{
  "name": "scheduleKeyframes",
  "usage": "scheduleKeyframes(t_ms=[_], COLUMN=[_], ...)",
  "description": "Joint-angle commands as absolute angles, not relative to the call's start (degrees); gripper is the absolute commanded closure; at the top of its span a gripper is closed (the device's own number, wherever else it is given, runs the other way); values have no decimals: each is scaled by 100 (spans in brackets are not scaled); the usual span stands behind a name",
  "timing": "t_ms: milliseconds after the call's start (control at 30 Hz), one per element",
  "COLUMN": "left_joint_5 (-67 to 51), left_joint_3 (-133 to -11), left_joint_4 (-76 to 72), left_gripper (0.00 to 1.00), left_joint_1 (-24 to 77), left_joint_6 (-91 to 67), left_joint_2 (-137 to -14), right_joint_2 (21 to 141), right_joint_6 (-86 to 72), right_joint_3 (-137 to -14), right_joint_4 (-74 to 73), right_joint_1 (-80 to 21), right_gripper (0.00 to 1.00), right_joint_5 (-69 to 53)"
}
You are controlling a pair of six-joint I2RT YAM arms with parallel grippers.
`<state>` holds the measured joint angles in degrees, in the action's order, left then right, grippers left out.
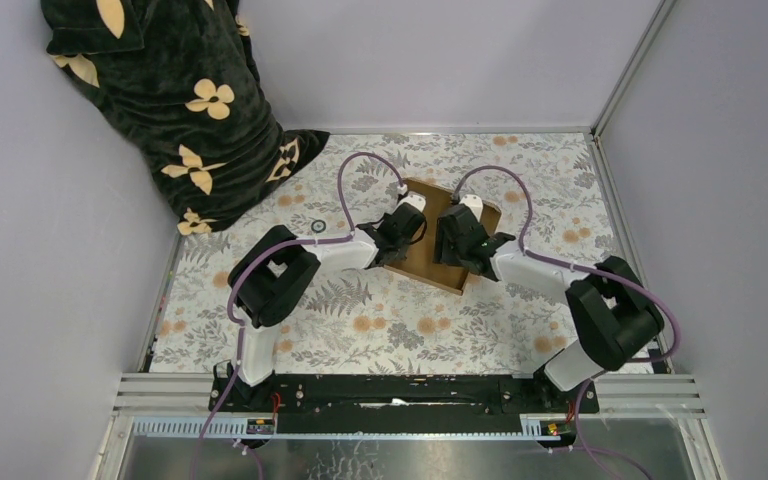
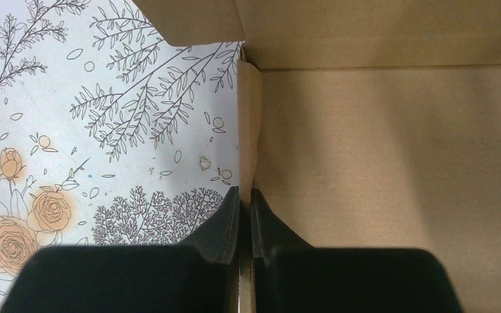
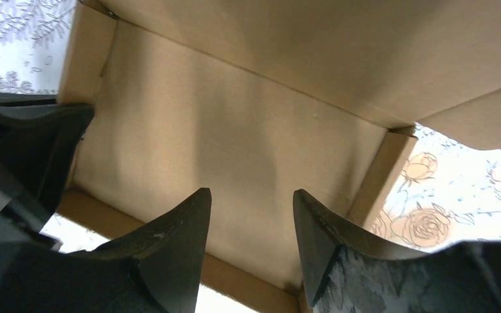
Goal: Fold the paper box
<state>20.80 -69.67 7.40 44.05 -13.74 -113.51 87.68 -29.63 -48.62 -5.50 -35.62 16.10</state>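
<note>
The paper box (image 1: 428, 236) is plain brown cardboard, a shallow open box lying mid-table between both wrists. My left gripper (image 1: 397, 240) sits at its left wall; in the left wrist view the gripper (image 2: 244, 195) is shut on that upright side wall (image 2: 249, 124), one finger outside and one inside. My right gripper (image 1: 457, 240) hovers over the box's right half; in the right wrist view the gripper (image 3: 251, 199) is open and empty above the box floor (image 3: 222, 130). The left gripper's black body (image 3: 26, 143) shows at that view's left edge.
A dark cloth with cream flowers (image 1: 175, 95) is heaped at the back left corner. The floral tablecloth (image 1: 380, 320) covers the table. A small dark ring (image 1: 319, 225) lies left of the box. Grey walls enclose the back and sides.
</note>
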Motion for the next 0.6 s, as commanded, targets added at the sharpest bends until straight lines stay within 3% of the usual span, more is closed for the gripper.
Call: scheduleKeyframes(t_ms=[0, 567], left_joint_5=[2341, 2814], left_joint_3=[-7023, -7084], left_joint_4=[731, 729], left_gripper=[95, 94], left_joint_1=[4451, 4535], left_joint_6=[-1170, -1050], left_joint_2=[-11459, -11463], right_joint_2=[9254, 9885], right_joint_6=[-2819, -2885], right_joint_3=[-5144, -5199], right_joint_4=[-310, -246], right_joint_1=[-3595, -3603], right_gripper=[44, 46], right_joint_5=[1349, 1394])
